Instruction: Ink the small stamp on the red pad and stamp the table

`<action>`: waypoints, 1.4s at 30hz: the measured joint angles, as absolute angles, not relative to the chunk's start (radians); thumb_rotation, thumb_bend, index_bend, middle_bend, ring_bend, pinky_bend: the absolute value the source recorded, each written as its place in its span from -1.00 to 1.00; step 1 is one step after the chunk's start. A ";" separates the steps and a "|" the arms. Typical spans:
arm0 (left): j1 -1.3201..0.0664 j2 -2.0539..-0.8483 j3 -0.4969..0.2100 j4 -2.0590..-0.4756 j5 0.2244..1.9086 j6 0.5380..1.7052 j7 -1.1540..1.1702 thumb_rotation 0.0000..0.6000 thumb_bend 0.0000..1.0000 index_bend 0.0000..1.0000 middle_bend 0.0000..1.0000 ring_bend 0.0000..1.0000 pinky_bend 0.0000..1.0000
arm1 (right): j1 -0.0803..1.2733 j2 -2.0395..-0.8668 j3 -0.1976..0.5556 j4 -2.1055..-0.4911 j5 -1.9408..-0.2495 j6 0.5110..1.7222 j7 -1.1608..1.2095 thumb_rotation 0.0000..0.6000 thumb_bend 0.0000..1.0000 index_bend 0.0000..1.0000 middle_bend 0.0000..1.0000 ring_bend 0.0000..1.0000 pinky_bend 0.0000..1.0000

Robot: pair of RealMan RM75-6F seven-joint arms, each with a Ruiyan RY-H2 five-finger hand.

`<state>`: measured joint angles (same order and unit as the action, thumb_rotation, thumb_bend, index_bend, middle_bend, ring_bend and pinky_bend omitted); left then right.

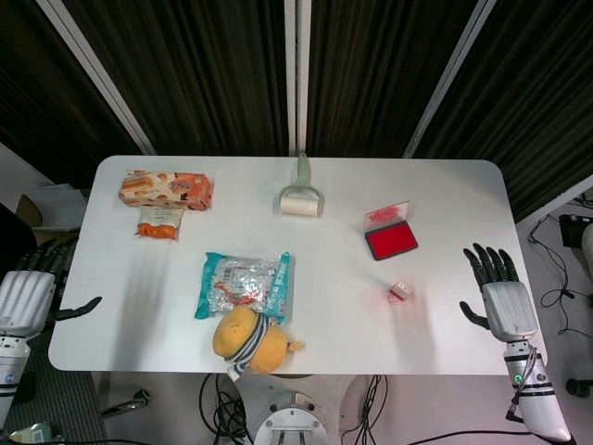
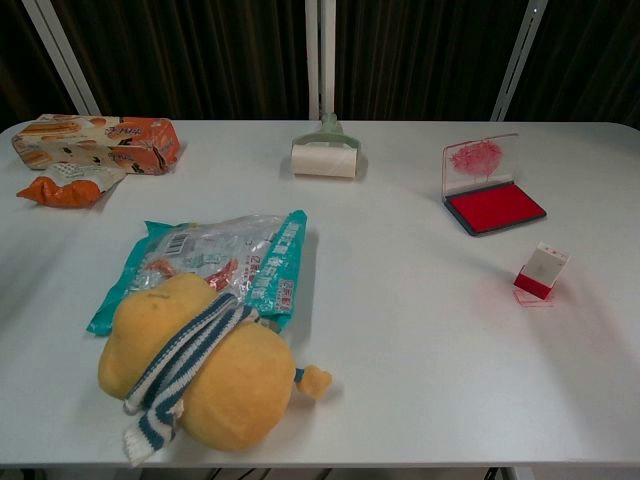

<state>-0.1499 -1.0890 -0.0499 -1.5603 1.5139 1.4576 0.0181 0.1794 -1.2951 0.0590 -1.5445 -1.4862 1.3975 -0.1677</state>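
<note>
Overhead, table: a white top is seen before dark pleated curtains.
Plush: a yellow toy with a striped scarf lies at the near edge, touching a teal snack bag.
Snacks: an orange packet sits far left.
Roller: a lint roller lies at the far middle.
Red pad: the pad lies open (lid up).
Small stamp: the stamp rests tilted near the pad.
Right hand: the hand is empty, fingers spread.
Left hand: the hand is empty, partly cut off.
</note>
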 measured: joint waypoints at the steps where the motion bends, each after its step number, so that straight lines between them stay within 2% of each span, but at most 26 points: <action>1: -0.150 -1.089 -0.049 -1.560 1.514 1.457 0.017 0.10 -0.76 -0.85 -0.61 -0.76 -0.60 | 0.181 -1.298 0.058 -1.545 -1.487 1.394 -0.175 1.00 -0.69 -1.00 -1.00 -1.00 -1.00; 10: -0.155 -1.099 -0.048 -1.547 1.511 1.445 0.006 0.10 -0.76 -0.84 -0.61 -0.76 -0.60 | 0.227 -1.391 0.047 -1.522 -1.482 1.308 -0.279 1.00 -0.70 -1.00 -1.00 -1.00 -1.00; 24: -0.151 -1.097 -0.042 -1.526 1.510 1.443 -0.016 0.11 -0.76 -0.83 -0.61 -0.76 -0.60 | 0.301 -1.610 0.079 -1.343 -1.444 1.245 -0.359 1.00 -0.74 -1.00 -1.00 -1.00 -1.00; 42: -0.151 -1.103 -0.036 -1.502 1.498 1.422 -0.033 0.10 -0.76 -0.83 -0.61 -0.76 -0.60 | 0.360 -1.659 0.092 -1.282 -1.400 1.168 -0.384 1.00 -0.76 -1.00 -1.00 -1.00 -1.00</action>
